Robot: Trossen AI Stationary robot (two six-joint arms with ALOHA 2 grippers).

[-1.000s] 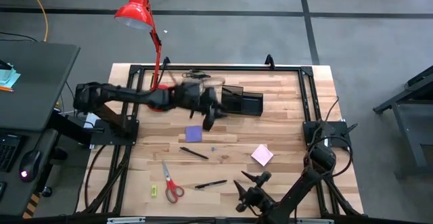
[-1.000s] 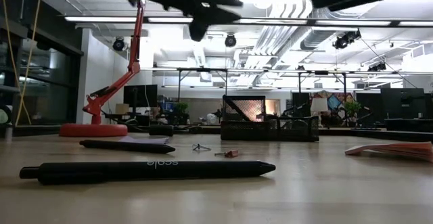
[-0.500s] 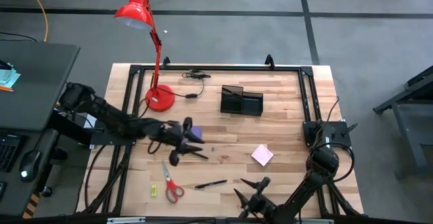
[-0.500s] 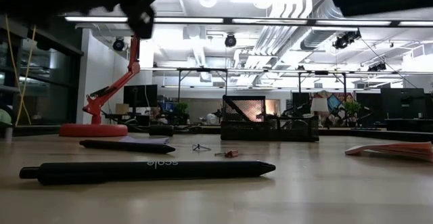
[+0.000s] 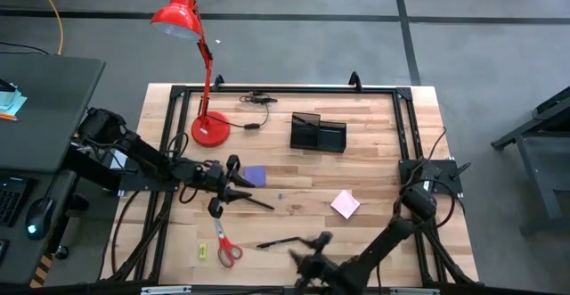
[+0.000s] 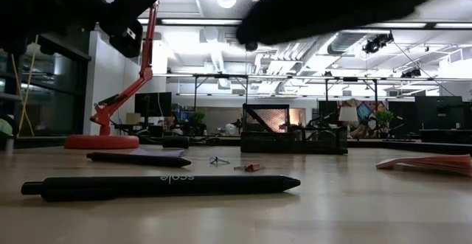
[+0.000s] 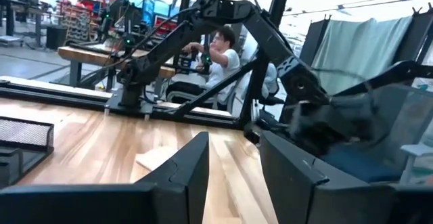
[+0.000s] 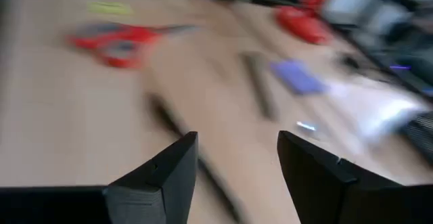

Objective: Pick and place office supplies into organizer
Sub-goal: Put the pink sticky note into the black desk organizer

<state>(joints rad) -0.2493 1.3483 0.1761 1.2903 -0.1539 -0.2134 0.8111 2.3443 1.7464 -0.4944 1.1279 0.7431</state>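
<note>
Hovering over the left middle of the wooden surface (image 5: 374, 152), the left gripper (image 5: 223, 186) hung just left of the purple note pad (image 5: 255, 176) and above the left end of a black pen (image 5: 256, 202) that lay slantwise beside the pad. In the left wrist view its two dark fingers (image 7: 183, 173) stood apart with bare wood showing between them, so the jaws were partly open and held nothing.

The right gripper (image 5: 307, 253) reached in low from the near right corner and hung over the near middle of the surface, just right of a second black pen (image 5: 277, 241). In the right wrist view its fingers (image 8: 169, 166) stood well apart, with a black pen on the wood showing between them; that view was smeared, though the red-handled scissors (image 8: 115, 41), the yellow-green piece (image 8: 108, 7) and the purple pad could be made out beyond the fingers.

From above, the red-handled scissors lay near the near left edge, handles toward the near side, with the tiny yellow-green piece just to their left. The pink note pad (image 5: 345, 204) lay right of centre, well apart from both grippers. The black organizer (image 5: 318, 133) stood at the far middle of the surface, and whether anything lay in its compartments I could not tell. A red desk lamp (image 5: 191, 28) stood on its round base at the far left, with a black cable (image 5: 258, 99) along the far edge between lamp and organizer.

In the low view a black pen (image 6: 162, 186) lay crosswise closest to the camera.
</note>
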